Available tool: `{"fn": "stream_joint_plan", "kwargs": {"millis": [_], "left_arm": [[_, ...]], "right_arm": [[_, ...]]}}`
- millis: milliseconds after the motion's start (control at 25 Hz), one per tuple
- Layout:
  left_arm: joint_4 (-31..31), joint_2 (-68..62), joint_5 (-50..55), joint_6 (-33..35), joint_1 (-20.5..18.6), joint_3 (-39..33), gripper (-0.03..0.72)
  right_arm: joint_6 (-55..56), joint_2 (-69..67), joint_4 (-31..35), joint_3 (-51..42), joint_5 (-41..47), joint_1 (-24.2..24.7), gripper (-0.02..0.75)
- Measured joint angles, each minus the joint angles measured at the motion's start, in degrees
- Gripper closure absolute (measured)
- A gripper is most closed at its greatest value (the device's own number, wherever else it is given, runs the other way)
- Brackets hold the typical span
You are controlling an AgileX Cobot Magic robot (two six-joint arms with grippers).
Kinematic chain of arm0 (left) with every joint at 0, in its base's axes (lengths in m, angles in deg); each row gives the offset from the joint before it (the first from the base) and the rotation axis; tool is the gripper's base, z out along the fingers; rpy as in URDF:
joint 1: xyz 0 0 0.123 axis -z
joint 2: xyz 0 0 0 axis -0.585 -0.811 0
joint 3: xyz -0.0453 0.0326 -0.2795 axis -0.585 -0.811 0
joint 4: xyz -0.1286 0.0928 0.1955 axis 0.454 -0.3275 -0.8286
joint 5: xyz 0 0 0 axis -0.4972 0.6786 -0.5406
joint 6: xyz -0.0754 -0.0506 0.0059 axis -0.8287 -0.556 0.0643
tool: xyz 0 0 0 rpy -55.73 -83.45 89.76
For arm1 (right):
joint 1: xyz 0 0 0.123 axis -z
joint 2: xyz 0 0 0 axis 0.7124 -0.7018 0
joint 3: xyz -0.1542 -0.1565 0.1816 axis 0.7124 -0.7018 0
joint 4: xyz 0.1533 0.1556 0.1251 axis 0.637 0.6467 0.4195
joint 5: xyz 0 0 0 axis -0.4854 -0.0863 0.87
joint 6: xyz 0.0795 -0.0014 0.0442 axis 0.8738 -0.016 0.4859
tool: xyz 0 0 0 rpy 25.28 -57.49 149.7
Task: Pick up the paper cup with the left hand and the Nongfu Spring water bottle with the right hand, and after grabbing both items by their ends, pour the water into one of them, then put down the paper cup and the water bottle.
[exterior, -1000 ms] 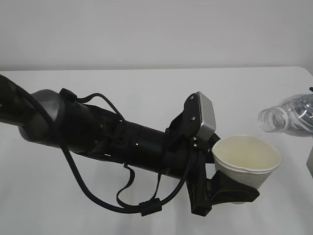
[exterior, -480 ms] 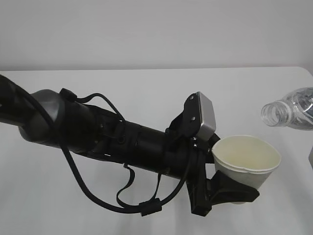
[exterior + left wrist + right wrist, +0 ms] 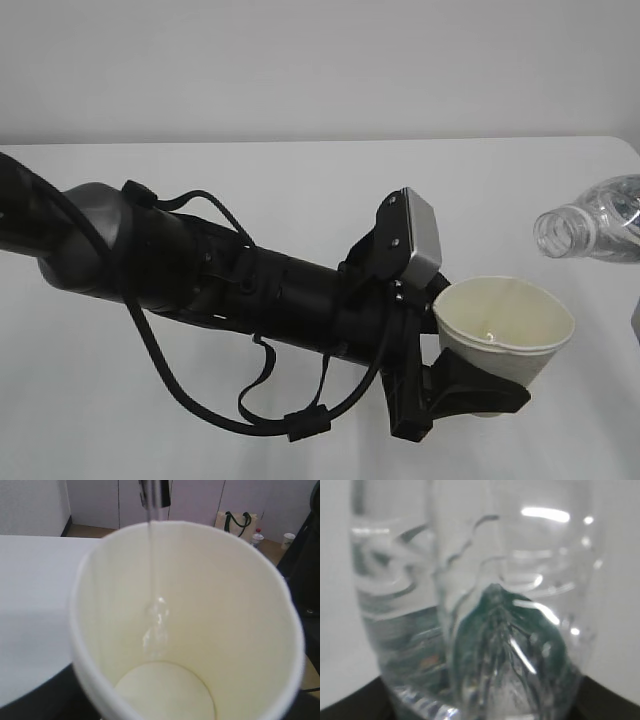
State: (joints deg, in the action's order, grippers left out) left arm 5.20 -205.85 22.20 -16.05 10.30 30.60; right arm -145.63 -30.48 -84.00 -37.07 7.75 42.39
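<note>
My left gripper (image 3: 478, 393) is shut on the base of the white paper cup (image 3: 505, 328), holding it above the table with its mouth tilted up and to the right. In the left wrist view the paper cup (image 3: 200, 630) fills the frame. A thin stream of water (image 3: 152, 565) falls onto its cream inner wall, and the left gripper (image 3: 160, 712) is mostly hidden beneath it. The clear Nongfu Spring water bottle (image 3: 592, 228) hangs tilted at the right edge, its open mouth facing left above the cup. My right gripper (image 3: 480, 716) is shut on the bottle (image 3: 485, 615), with only its black edges showing.
The white table (image 3: 300, 190) runs back to a pale wall. My bulky left arm (image 3: 200, 270) with its looping cables lies across the left and middle of the table. A grey thing (image 3: 635, 340) shows at the right edge.
The bottle has risen slightly and shifted right. A glint of water now shows inside the cup. The left arm and cup have stayed put.
</note>
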Motion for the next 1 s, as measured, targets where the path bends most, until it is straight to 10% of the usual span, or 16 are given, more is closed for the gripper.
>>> {"fn": "stream_joint_plan", "kwargs": {"millis": [1000], "left_arm": [[-0.09,0.0,0.0,0.0,0.0,0.0,0.216]], "right_arm": [[-2.44,0.0,-1.26,0.0,-0.39,0.0,0.317]]}}
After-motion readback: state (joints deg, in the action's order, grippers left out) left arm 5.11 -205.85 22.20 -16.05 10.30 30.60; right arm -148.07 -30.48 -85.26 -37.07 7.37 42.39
